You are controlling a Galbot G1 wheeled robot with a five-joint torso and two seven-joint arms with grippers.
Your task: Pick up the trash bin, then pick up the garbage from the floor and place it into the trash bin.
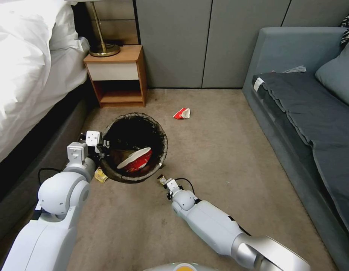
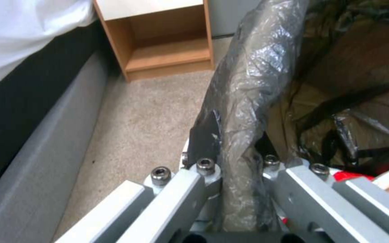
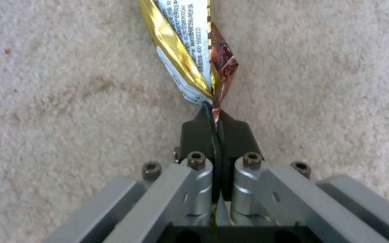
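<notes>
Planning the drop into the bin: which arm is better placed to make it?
Right. The right gripper is shut on a snack wrapper beside the trash bin; the left gripper clamps the bin's rim.

The dark bag (image 2: 244,101) hides the bin's wall. At five o'clock, a red-and-white bowl (image 2: 383,179) is cut off. Wrapper (image 3: 190,60) print is too small.

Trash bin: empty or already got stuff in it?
Not empty. The trash bin, held at its rim by the left hand, contains a red-and-white paper bowl lying on brown paper.
</notes>
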